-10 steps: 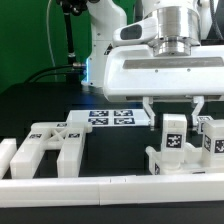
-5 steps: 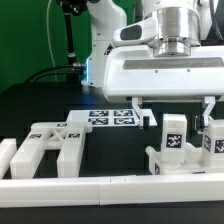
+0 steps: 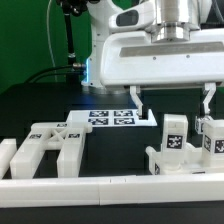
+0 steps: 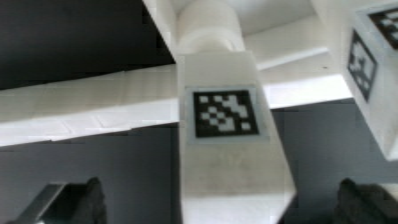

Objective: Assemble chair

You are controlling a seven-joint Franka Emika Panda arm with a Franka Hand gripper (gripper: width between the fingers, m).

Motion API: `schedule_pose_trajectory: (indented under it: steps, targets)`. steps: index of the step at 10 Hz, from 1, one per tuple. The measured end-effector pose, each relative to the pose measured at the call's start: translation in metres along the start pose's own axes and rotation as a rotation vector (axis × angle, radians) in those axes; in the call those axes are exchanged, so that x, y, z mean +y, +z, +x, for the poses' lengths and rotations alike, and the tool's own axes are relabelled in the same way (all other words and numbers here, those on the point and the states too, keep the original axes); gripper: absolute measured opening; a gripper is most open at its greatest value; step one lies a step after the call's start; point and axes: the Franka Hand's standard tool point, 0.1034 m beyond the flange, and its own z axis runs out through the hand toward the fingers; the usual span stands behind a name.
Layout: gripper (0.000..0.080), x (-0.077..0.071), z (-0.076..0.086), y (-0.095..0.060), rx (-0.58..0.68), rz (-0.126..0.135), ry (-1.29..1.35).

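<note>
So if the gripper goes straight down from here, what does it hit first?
Probably the upright tagged chair post right below the open gripper; its fingers look set to pass either side, though depth is unclear.

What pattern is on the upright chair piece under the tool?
A black and white square tag; clearest in wrist view.

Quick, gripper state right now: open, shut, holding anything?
Gripper: open, holding nothing, fingers spread wide above the chair part.
</note>
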Motion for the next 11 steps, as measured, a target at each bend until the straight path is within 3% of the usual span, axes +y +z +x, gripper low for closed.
schedule_pose_trajectory:
  steps: [1, 2, 4, 8, 11]
  targets:
    - [0.0649, -0.002, -0.001, 0.003, -0.015, 0.001, -0.001]
    - [0.0649, -0.006, -0.007, 0.007, -0.128, 0.008, 0.006]
    - [0.0649, -0.01, -0.005, 0.009, -0.274, 0.014, 0.019]
    - [0.0649, 0.0, 0.002, 0.015, -0.509, 0.013, 0.047]
    - [0.0649, -0.002, -0.002, 0.023, -0.474, 0.004, 0.057]
